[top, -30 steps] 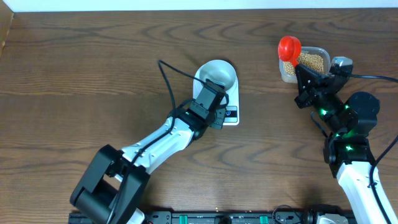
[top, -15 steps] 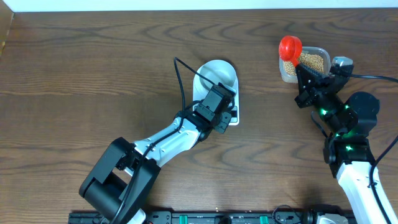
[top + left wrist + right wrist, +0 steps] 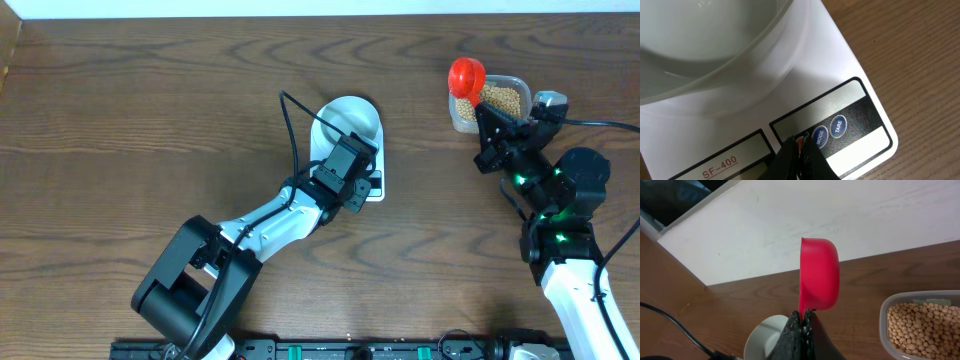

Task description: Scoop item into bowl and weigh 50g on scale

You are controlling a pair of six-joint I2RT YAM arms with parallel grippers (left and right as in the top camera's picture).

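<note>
The white scale (image 3: 374,187) sits mid-table with the pale bowl (image 3: 352,117) on it; no beans show in the bowl. My left gripper (image 3: 362,186) is shut, its tips (image 3: 800,143) pressed down on the scale's (image 3: 815,65) front panel just left of the MODE button (image 3: 819,135). The bowl's rim (image 3: 740,55) fills the upper left of that view. My right gripper (image 3: 804,314) is shut on the handle of a red scoop (image 3: 820,275), held up beside the clear tub of tan beans (image 3: 925,325). From overhead the scoop (image 3: 465,75) hangs at the tub's (image 3: 500,98) left end.
A TARE button (image 3: 838,126) lies right of MODE. A black cable (image 3: 290,120) loops from the left arm beside the bowl. The white wall edge (image 3: 320,8) runs along the table's far side. Bare brown wood lies between the scale and the tub.
My left gripper has shifted a little to the right, down onto the scale's button panel. The right arm and scoop have not moved.
</note>
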